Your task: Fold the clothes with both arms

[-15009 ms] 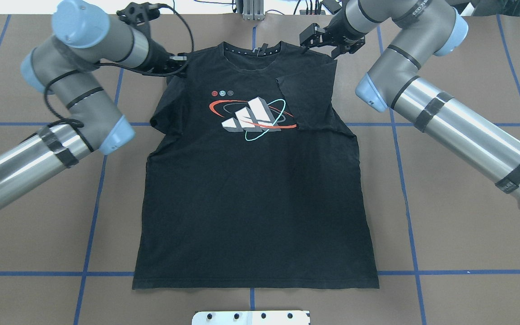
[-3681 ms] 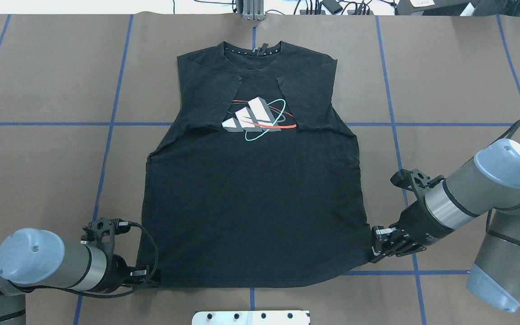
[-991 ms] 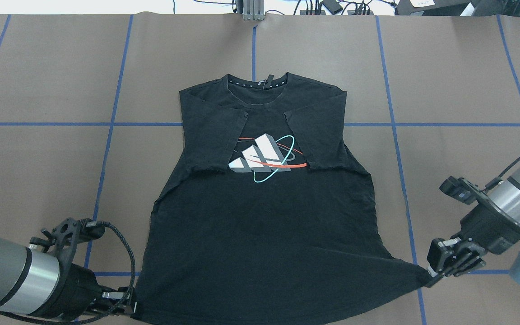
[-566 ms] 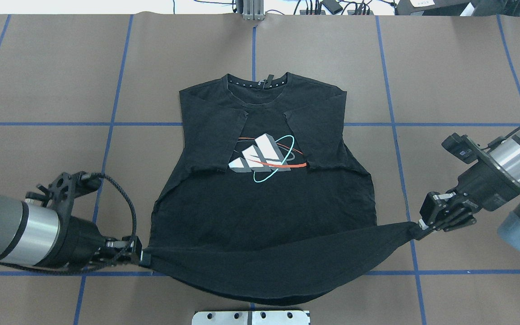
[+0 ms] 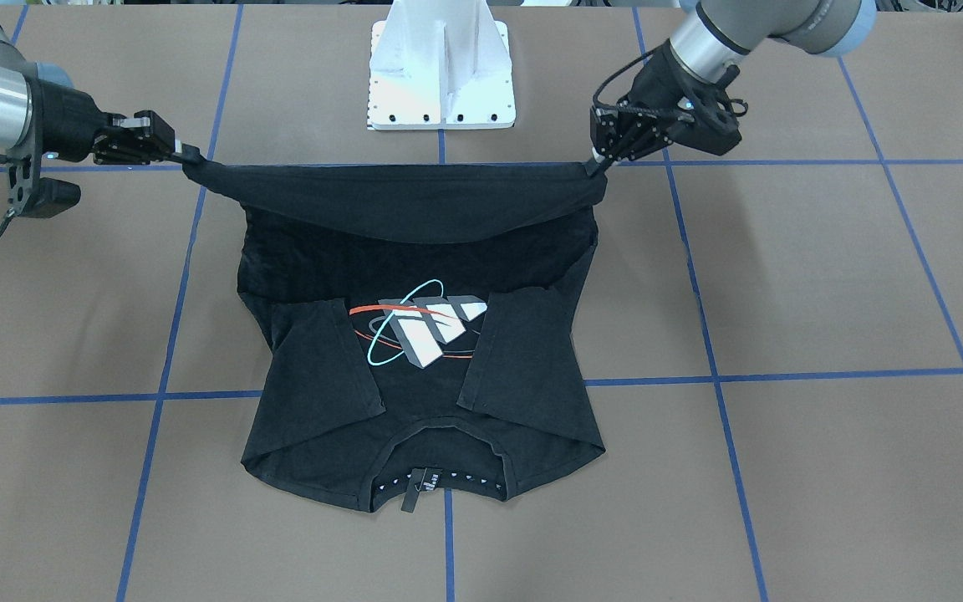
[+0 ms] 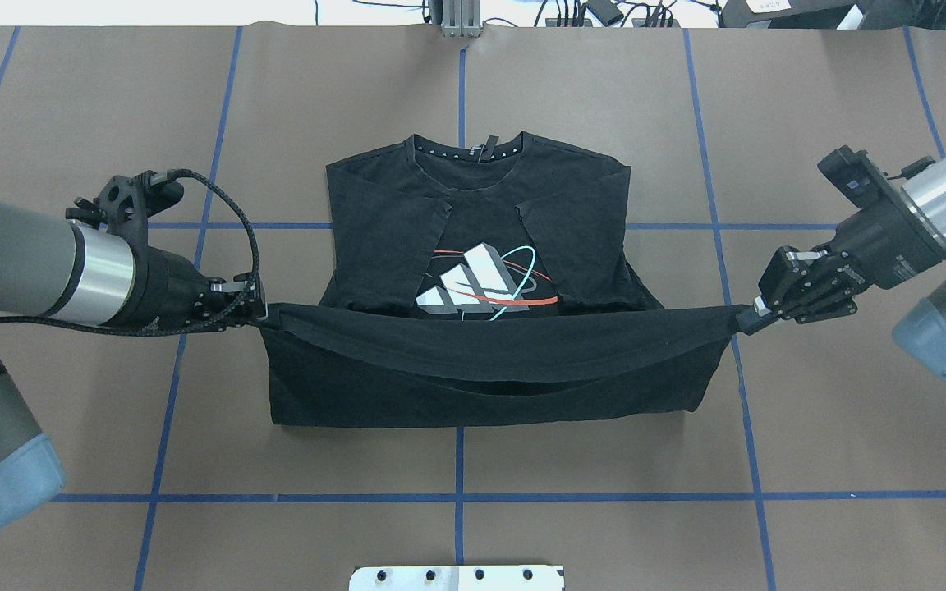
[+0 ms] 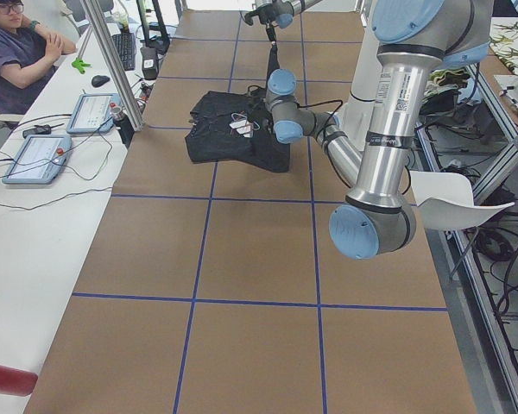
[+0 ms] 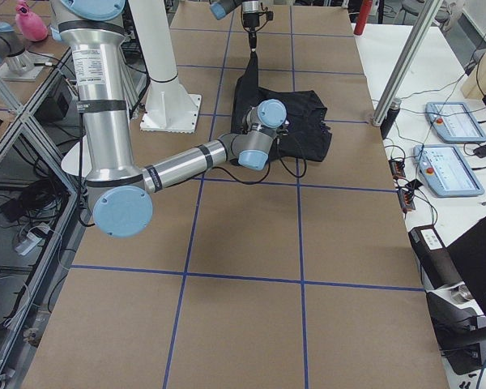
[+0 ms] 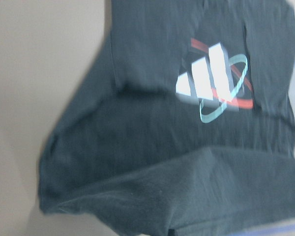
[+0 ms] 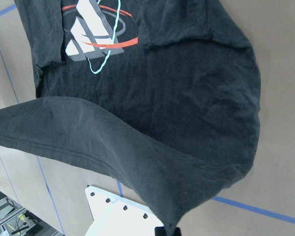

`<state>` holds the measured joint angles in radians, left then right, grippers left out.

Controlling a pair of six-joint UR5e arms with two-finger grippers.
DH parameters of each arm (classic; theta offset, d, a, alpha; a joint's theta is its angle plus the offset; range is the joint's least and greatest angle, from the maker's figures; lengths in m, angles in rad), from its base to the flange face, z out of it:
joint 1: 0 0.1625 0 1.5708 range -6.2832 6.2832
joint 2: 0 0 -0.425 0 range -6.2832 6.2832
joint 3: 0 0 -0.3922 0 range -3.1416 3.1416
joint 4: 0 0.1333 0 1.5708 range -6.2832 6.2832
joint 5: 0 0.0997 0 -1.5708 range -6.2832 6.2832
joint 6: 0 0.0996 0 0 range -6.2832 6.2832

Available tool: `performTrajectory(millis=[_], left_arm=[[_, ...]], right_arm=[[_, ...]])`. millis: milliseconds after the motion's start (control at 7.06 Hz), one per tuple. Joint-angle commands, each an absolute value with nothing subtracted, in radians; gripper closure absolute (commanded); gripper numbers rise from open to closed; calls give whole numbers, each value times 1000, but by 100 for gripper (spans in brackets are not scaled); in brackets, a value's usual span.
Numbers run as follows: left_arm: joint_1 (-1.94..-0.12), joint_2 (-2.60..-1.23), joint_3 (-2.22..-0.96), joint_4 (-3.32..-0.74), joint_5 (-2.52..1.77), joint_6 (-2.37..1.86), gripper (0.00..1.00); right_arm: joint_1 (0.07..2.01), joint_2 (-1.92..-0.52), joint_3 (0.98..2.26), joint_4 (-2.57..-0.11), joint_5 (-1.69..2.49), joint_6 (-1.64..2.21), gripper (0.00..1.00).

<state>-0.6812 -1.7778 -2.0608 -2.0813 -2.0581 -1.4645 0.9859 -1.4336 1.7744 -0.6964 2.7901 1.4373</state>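
Observation:
The black T-shirt [image 6: 473, 189] lies face up in the middle of the table, collar at the far side and both sleeves folded in over the chest. Its print [image 6: 481, 279] of white bars and ellipses shows between the sleeves. My left gripper [image 6: 255, 310] is shut on the hem's left corner. My right gripper [image 6: 756, 316] is shut on the hem's right corner. The hem hangs stretched between them above the table, just below the print, with the lower body doubled under it. The front-facing view shows the shirt [image 5: 423, 209], the left gripper [image 5: 598, 160] and the right gripper [image 5: 180, 150].
The brown table [image 6: 851, 427] carries a grid of blue tape lines. The white pedestal base [image 5: 441, 67] stands at the robot's edge. In the exterior left view an operator [image 7: 17, 43] sits beside a side bench with tablets [image 7: 36, 157].
Both grippers, shut on the hem corners, have lifted the hem and carried it away from the robot, over the shirt's lower part, up to the print.

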Motion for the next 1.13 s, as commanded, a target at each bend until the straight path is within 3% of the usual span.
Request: performTrajectory(millis=[0,566,991], left_arm=[[-765,-1825,-1981,-2085,-2063,-1420,100],[-805,-2012,-1699,-2103,-2059,-1422,100],[-831,-2022,-1643,-2129,-2053,-1422,100]], right_arm=[[1026,-1346,1668,-698,2734,1434,100],[1032,-1215,1508,-698,2646,1434,100],[1031,-1152,1433,-698,2562,1436,100]])
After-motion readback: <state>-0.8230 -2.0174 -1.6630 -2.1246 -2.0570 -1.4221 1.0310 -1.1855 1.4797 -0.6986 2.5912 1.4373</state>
